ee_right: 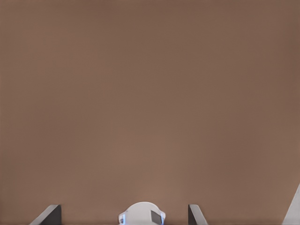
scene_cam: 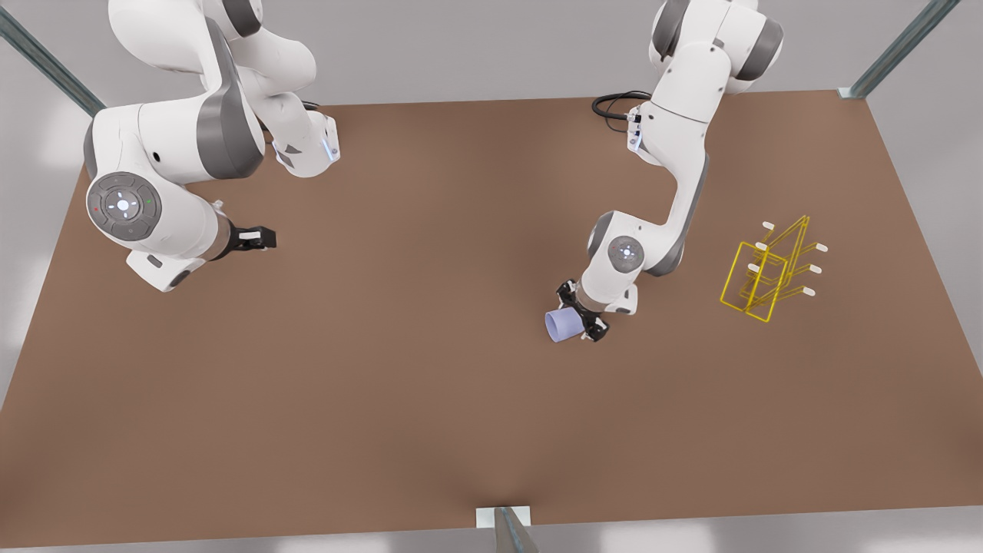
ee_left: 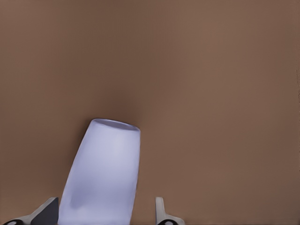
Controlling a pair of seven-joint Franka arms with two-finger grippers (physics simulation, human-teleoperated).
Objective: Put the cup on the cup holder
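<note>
- The cup [scene_cam: 562, 325] sits between the jaws of the left gripper [scene_cam: 581, 313], near the middle of the brown bench [scene_cam: 430, 399].
- In the left wrist view the cup [ee_left: 104, 176] leans against one finger [ee_left: 44, 212]. There is a small gap between it and the other finger [ee_left: 161, 212]. So the jaws are around the cup, but I cannot tell if they squeeze it tight.
- The cup lies tipped over. Its long way points away from the wrist, toward the front view's left. Its open mouth faces that way too.
- The cup holder [scene_cam: 768, 270] stands well apart from the cup, on the front view's right. It is on the other side of the left arm from the cup's mouth.
- I think the left arm must carry the cup across to the front view's right and turn it so the mouth can slip over a white-tipped peg.
- The left arm is bent low, with its wrist close to the bench.
- The right gripper [scene_cam: 257, 239] waits far off at the front view's left. Its jaws are open and hold nothing.
- The left arm is much nearer to the holder.
</note>
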